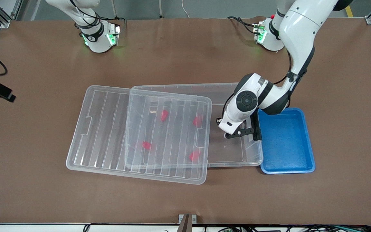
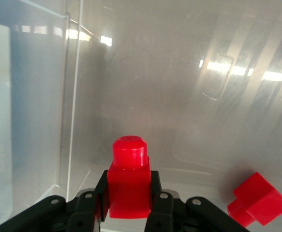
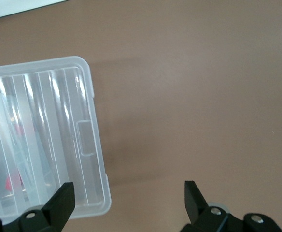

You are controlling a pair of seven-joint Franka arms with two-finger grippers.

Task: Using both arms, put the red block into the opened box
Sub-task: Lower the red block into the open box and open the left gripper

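My left gripper (image 2: 129,195) is shut on the red block (image 2: 129,176), whose narrow stub points away from the fingers. In the front view the left gripper (image 1: 239,132) reaches down into the uncovered end of the clear box (image 1: 188,85), beside the blue tray; the held block is hidden there under the wrist. The ribbed clear lid (image 1: 108,129) lies slid toward the right arm's end and covers most of the box. My right gripper (image 3: 127,198) moves open with nothing in it, high over a corner of the lid (image 3: 49,135) and bare table. It is at the far left edge of the front view.
Several look-alike red blocks lie in the box under the lid, such as one (image 1: 164,115) and another (image 1: 194,156); one (image 2: 259,199) shows on the box floor near the left gripper. A shallow blue tray (image 1: 285,141) stands against the box's short end.
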